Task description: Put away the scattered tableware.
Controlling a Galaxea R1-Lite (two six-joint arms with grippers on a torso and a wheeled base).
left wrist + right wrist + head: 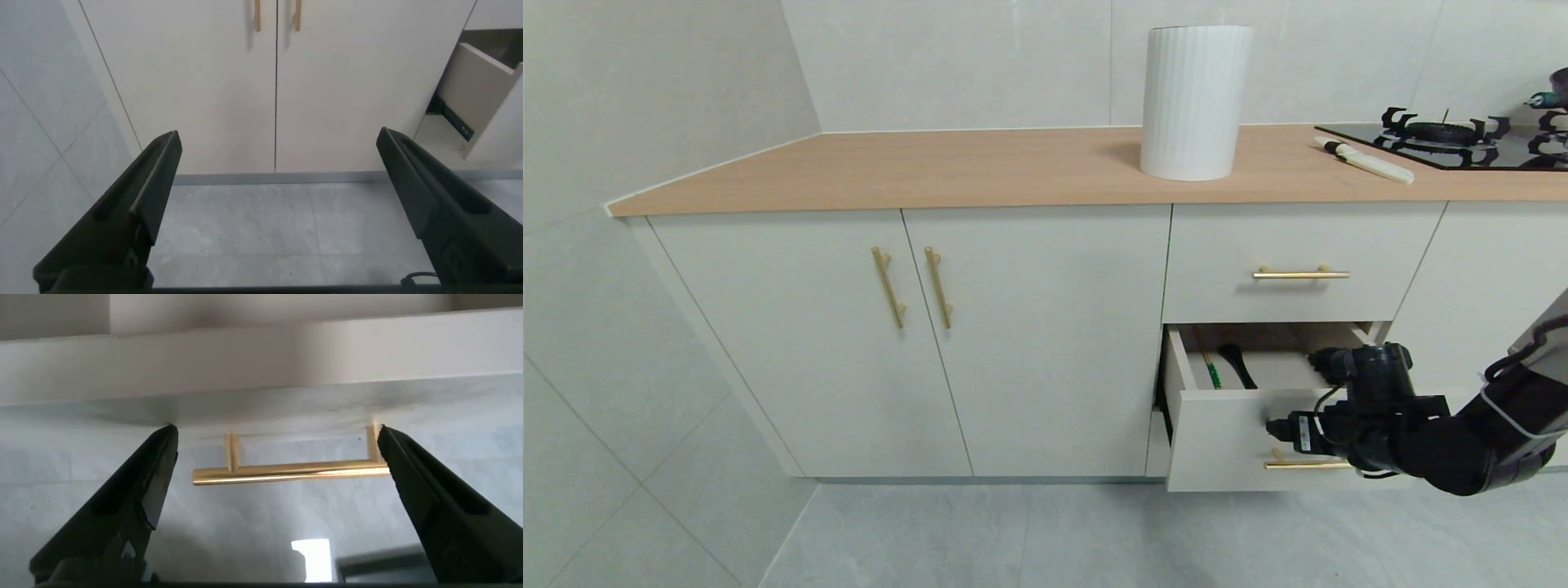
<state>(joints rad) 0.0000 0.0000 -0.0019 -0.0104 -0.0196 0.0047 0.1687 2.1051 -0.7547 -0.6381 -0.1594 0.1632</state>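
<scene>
We note right gripper (274,439) fingers spread, drawer handle (294,470) spanning gap between tips; left gripper (278,140) fingers spread, open floor (270,224) between, cabinet doors (343,90) beyond.

Pale tiled walls (686,82), grey tiled floor (1013,539) below right gripper (274,433). White cabinet run (1054,343) w/ wood tabletop (931,167) above gripper. Two doors (849,367) w/ gold handles (889,286) well to gripper's left. Closed drawer (1298,237) just above it, open drawer (1225,433) directly in front. Black hob (1445,151) on tabletop, up and to gripper's right.
</scene>
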